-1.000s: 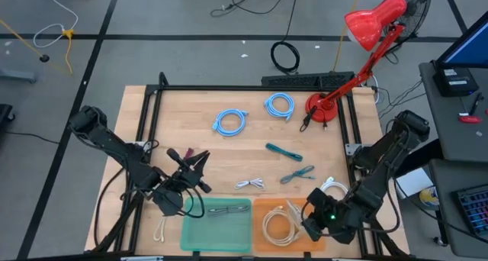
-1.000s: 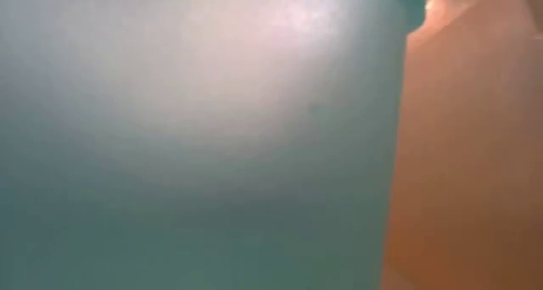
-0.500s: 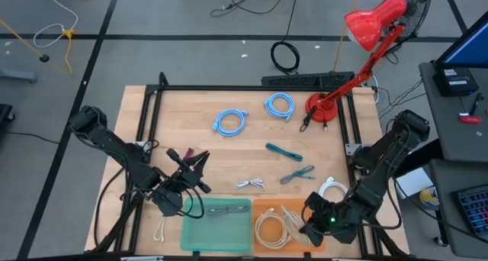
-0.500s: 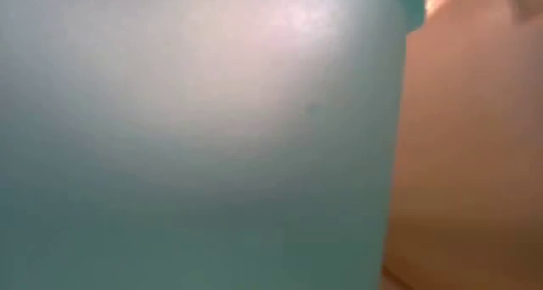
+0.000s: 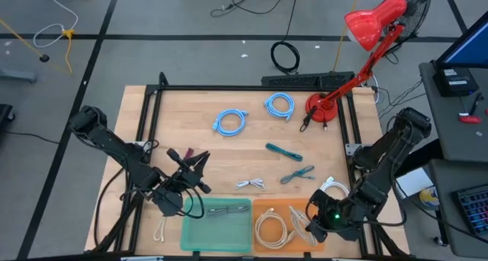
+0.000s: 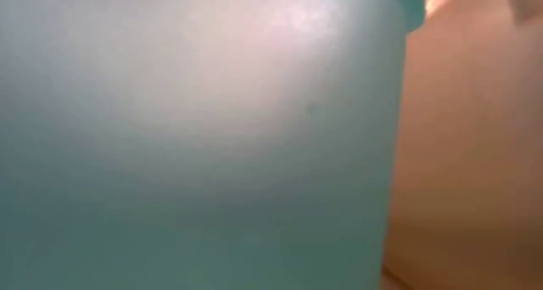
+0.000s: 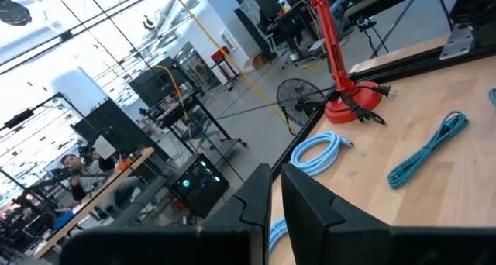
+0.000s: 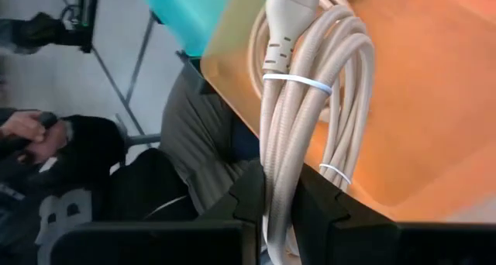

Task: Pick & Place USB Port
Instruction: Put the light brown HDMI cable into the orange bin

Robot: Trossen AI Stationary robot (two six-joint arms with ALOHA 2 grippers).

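The wooden bench (image 5: 206,150) carries two shallow trays side by side at its near edge. The translucent green plastic tray (image 5: 217,224), on the left, holds one small dark cable bundle (image 5: 223,211) near its far rim. The translucent orange plastic tray (image 5: 280,209), just to its right, holds a coiled beige USB cable (image 5: 268,227) in its left half and a second beige USB cable bundle (image 5: 299,227) is held above its right side. In the low view the green tray's wall (image 6: 195,137) fills most of the picture, with the orange tray (image 6: 458,154) beside it.

The right tool (image 5: 309,232) is well above the orange tray's right side. The right wrist view shows its fingers (image 8: 249,195) closed narrowly on that second bundle (image 8: 310,110), which is bound with white ties and hangs over the orange tray (image 8: 418,102).

The left tool (image 5: 194,177) sits above the bench just beyond the green tray's far left corner, its fingers (image 7: 256,203) drawn narrow with nothing between them.
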